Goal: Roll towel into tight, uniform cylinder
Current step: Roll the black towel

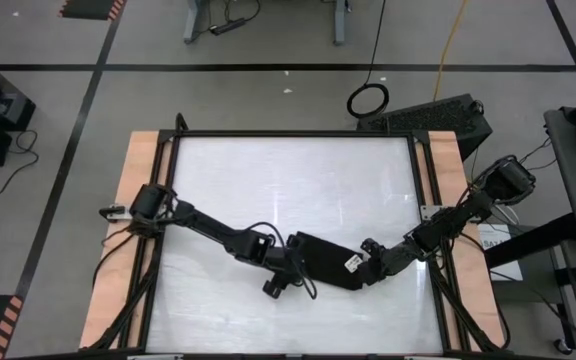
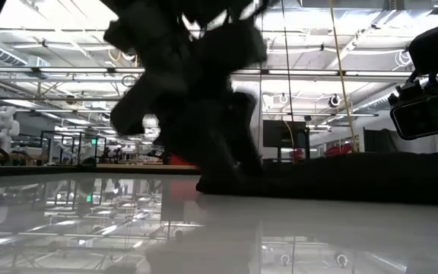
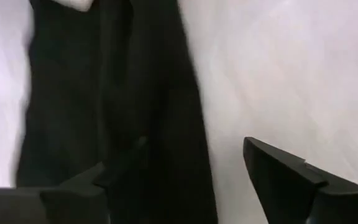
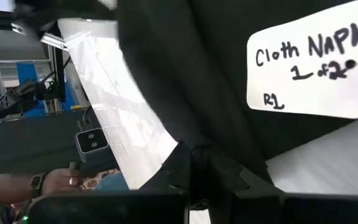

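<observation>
The black towel (image 1: 326, 262) lies flat on the white table, near the front middle, with a white hand-written tag (image 1: 352, 262) on its right part. My left gripper (image 1: 295, 265) stands open at the towel's left end. In the left wrist view one finger (image 3: 73, 190) is over the cloth (image 3: 123, 93) and the other (image 3: 278, 177) over bare table. My right gripper (image 1: 370, 264) is shut on the towel's right end, close to the tag (image 4: 316, 68). My left gripper hangs slanting down over the towel's left end; whether its fingers touch the cloth I cannot tell. My right gripper pinches a small bunched bit of the towel's right edge (image 4: 197, 155) between its two fingers, just beside the tag. It comes slanting down from the table's right. The rest of the towel lies on the table.
Bare white tabletop (image 1: 268, 180) spreads behind and to the left of the towel, framed by black rails and wooden side strips (image 1: 138, 200). A keyboard (image 1: 428, 112) lies off the table's right side. A person's hand (image 4: 55, 182) shows beyond the table in the right wrist view.
</observation>
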